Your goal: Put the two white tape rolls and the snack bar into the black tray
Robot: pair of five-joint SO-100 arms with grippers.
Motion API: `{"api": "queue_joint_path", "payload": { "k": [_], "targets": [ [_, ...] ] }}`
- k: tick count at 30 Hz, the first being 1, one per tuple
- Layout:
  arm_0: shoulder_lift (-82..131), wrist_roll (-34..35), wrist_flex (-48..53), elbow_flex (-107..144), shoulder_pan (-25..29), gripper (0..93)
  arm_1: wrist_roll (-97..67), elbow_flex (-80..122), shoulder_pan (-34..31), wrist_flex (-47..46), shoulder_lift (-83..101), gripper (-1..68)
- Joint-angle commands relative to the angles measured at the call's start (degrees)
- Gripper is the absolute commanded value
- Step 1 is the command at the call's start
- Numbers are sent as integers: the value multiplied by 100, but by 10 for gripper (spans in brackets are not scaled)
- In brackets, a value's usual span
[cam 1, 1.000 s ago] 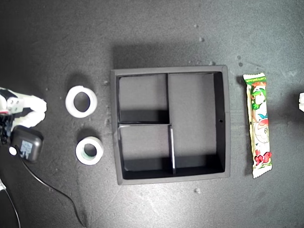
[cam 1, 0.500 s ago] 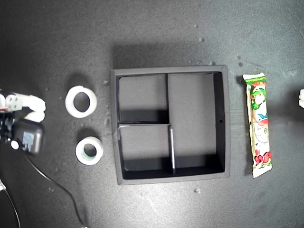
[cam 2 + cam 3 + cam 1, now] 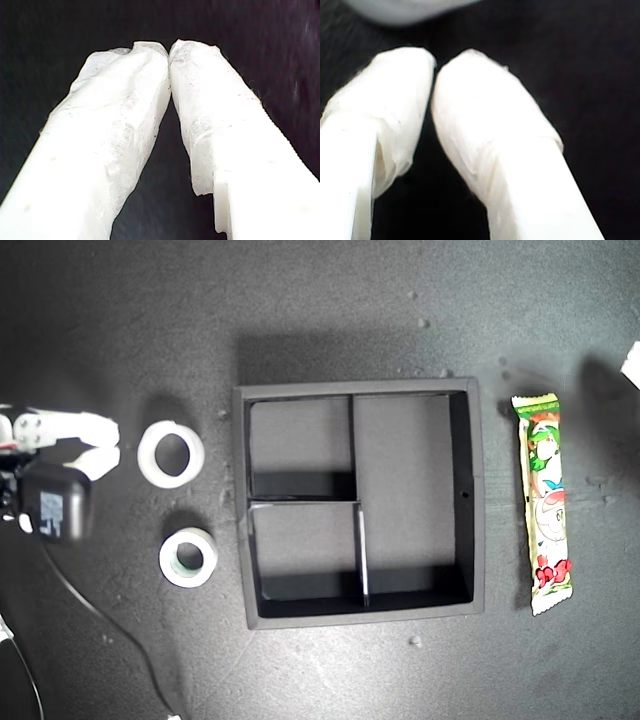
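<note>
The black tray point(image 3: 476, 502) lies mid-mat with nothing in its three compartments. To the exterior view's left of it sit the two white tape rolls, flat on the mat: a plain one point(image 3: 171, 453) and a greenish-lined one point(image 3: 188, 556) below it. My second gripper point(image 3: 112, 443) is shut just to that view's left of the plain roll, whose blurred white edge point(image 3: 405, 9) shows beyond the tips point(image 3: 434, 65). The snack bar point(image 3: 546, 502) lies lengthwise at the exterior view's right of the tray. My first gripper point(image 3: 170, 47) is shut over bare dark mat.
A black camera block point(image 3: 55, 512) rides on the second arm, and its black cable point(image 3: 100, 625) trails across the mat toward the exterior view's lower left. A white bit of the other arm point(image 3: 632, 360) pokes in at that view's right edge. Pale specks dot the mat.
The second gripper has moved up and rightward in the exterior view, closer to the plain roll. The white arm piece at that view's right edge has shifted upward. Rolls, bar and tray are unmoved.
</note>
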Motion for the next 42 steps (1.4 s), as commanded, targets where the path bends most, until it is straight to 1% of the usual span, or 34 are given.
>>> {"api": "queue_joint_path", "payload": {
  "k": [1, 2, 3, 4, 7, 10, 12, 14, 16, 18, 20, 24, 28, 34, 38, 42],
  "targets": [
    [290, 1099, -1907, 325, 97, 0, -1679, 70, 132, -1450, 26, -4],
    [290, 1318, -2136, 255, 114, 0, -1907, 70, 88, -1872, 26, -4],
    [290, 1459, -2136, 114, 114, 6, -2057, 26, 44, -2127, 26, -4],
    [290, 1529, -1890, -88, 132, 25, -2250, -105, -18, -2197, 26, -4],
    [290, 1389, -888, -668, 246, 59, -2751, -686, -299, -1863, -53, -1],
    [105, 1195, -255, -1090, 422, 101, -3067, -1195, -703, -1512, -70, 108],
    [-413, 1143, -35, -1485, 598, 130, -3296, -1547, -1028, -1345, -220, 143],
    [-1266, 1160, 88, -2048, 782, 137, -3577, -2109, -1371, -1310, -1002, 172],
    [-2364, 1230, 229, -2733, 914, 140, -3938, -3006, -1705, -1230, -2347, 194],
    [-3445, 1310, 343, -3375, 1055, 143, -4333, -4236, -2030, -747, -3788, 210],
    [-4359, 1318, 457, -3867, 1169, 143, -4702, -5396, -2303, -53, -4966, 212],
    [-5405, 1195, 360, -4184, 1362, 141, -5142, -7049, -2663, 1222, -6715, 211],
    [-5950, 958, 35, -4087, 1529, 136, -5370, -7884, -2971, 2083, -7893, 200],
    [-6442, 817, -686, -3832, 1617, 132, -5405, -7840, -3357, 2215, -8332, 206],
    [-6882, 949, -782, -4017, 1547, 132, -5353, -7646, -3630, 2215, -8350, 205],
    [-7576, 1151, -853, -4315, 1345, 132, -5317, -7567, -3938, 2206, -8552, 205]
  ]
}}
